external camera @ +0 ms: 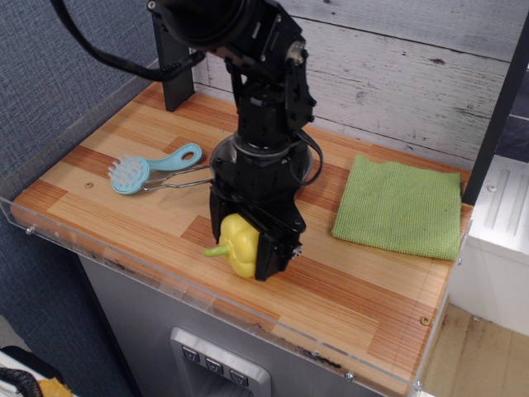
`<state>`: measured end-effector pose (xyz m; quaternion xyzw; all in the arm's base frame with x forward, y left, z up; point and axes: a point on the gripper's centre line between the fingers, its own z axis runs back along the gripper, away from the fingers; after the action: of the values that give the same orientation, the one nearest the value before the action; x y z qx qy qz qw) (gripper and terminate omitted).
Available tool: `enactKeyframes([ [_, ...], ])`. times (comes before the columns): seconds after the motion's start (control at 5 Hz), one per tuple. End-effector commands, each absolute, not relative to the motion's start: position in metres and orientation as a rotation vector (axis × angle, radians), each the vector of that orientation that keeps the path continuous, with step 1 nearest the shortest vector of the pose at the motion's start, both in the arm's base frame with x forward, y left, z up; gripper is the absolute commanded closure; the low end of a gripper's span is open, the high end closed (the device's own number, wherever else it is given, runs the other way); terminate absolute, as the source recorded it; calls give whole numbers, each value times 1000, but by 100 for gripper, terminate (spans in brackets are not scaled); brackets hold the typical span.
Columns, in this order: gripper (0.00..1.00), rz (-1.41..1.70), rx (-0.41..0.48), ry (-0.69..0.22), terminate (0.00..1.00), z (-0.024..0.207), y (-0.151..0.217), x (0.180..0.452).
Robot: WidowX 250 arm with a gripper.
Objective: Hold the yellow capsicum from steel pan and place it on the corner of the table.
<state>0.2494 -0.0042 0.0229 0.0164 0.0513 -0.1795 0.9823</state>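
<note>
My gripper (pixel 245 248) is shut on the yellow capsicum (pixel 236 245), its yellow-green stem pointing left. It holds the capsicum low over the wooden table (pixel 347 289), near the middle of the front edge; whether it touches the wood I cannot tell. The steel pan (pixel 307 165) sits behind the arm and is mostly hidden by it; its thin wire handle (pixel 175 183) sticks out to the left.
A light blue brush (pixel 149 168) lies left of the pan by the wire handle. A green cloth (pixel 401 207) lies at the right back. A black post (pixel 174 66) stands at the back left. A clear acrylic rim (pixel 165 277) runs along the table's front and right edges.
</note>
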Motion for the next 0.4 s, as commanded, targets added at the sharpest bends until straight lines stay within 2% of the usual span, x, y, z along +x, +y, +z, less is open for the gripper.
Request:
enactKeyframes([
  [0.0,100,-376,26,45,0,33,-1,243],
  [0.2,0,-360,4,62,0,29,2,244],
])
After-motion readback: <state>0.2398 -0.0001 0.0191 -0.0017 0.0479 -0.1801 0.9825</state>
